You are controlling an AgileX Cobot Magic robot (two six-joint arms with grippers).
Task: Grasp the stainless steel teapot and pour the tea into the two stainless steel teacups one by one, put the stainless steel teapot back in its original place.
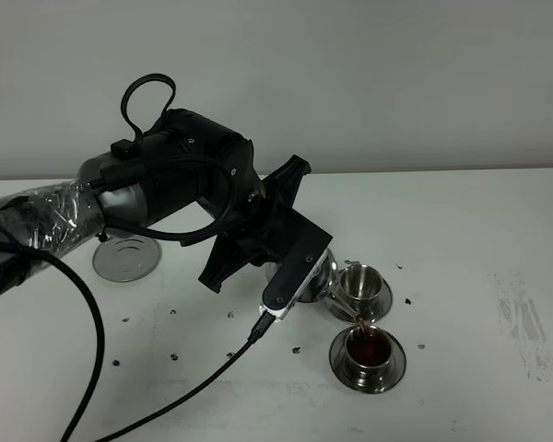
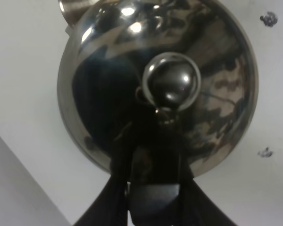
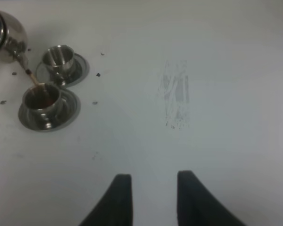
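Observation:
My left gripper (image 1: 306, 269) is shut on the loop handle of the stainless steel teapot (image 1: 328, 273) and holds it tilted, spout down. A thin brown stream runs from the spout into the near teacup (image 1: 367, 347), which holds dark tea on its saucer. The far teacup (image 1: 359, 283) stands on its saucer just behind it and looks empty. The left wrist view shows the teapot's domed lid (image 2: 217, 94) and knob (image 2: 172, 84) close up. The right wrist view shows the teapot (image 3: 4, 32), the near cup (image 3: 40, 99) and the far cup (image 3: 59, 58). My right gripper (image 3: 153, 197) is mostly closed and empty, apart from them.
The flat steel disc (image 1: 126, 258) lies bare on the white table (image 1: 461, 230) at the left, behind my left arm. Small dark specks are scattered around the cups. A faint scuff mark (image 1: 525, 322) lies at the right. A black cable (image 1: 166, 405) trails toward the front.

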